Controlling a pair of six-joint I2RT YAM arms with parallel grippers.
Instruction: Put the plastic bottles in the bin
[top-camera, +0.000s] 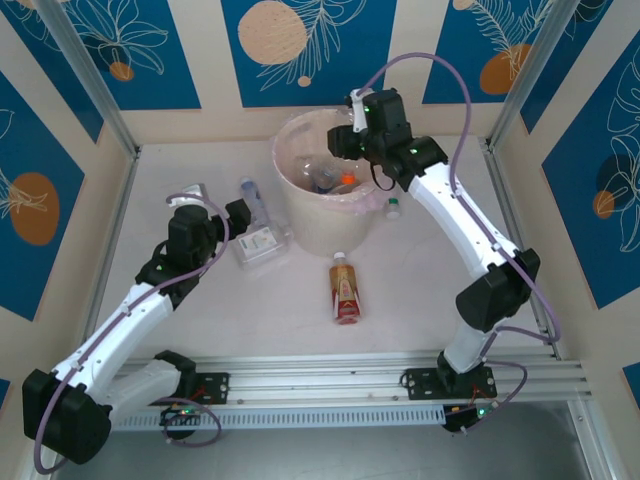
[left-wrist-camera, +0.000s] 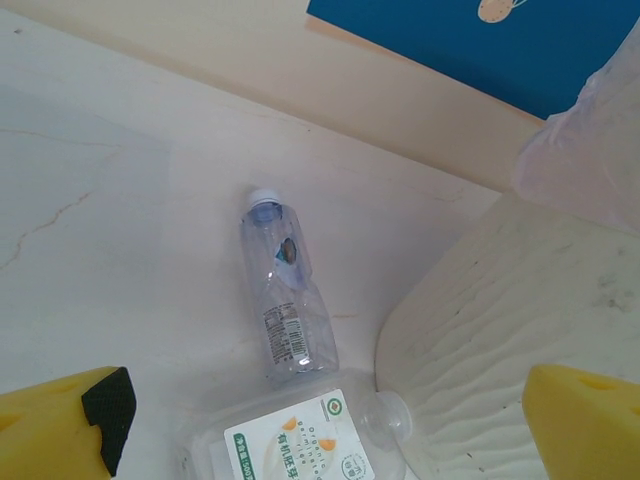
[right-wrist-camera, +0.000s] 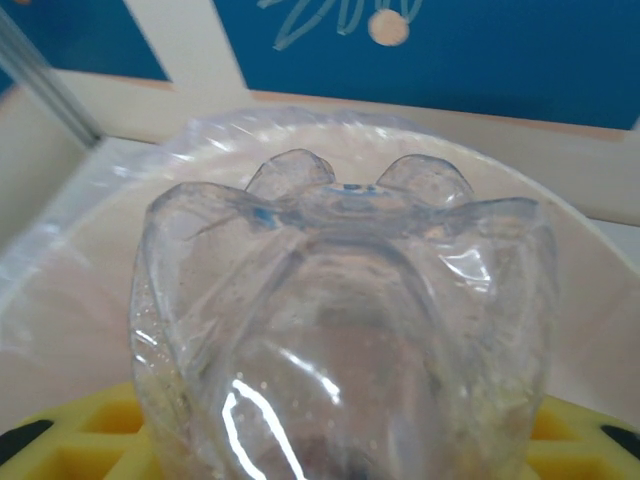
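white table (top-camera: 260, 320): bottles (top-camera: 345, 290) left out, several in the bin (top-camera: 310, 225); right gripper (top-camera: 345, 140) clamps a clear bottle (right-wrist-camera: 340, 320) over it, left gripper (top-camera: 240, 213) spread wide.

Several bottles (top-camera: 325, 177) lie in the bin (top-camera: 312, 228), and a held bottle (right-wrist-camera: 340, 320) hangs over its far rim in the right gripper (top-camera: 342, 143). Left of the bin lie a farther bottle (top-camera: 250, 193) and a nearer bottle (top-camera: 262, 245). Before the bin lies a lone bottle (top-camera: 345, 290), and one more bottle (top-camera: 393, 207) lies just right of it.
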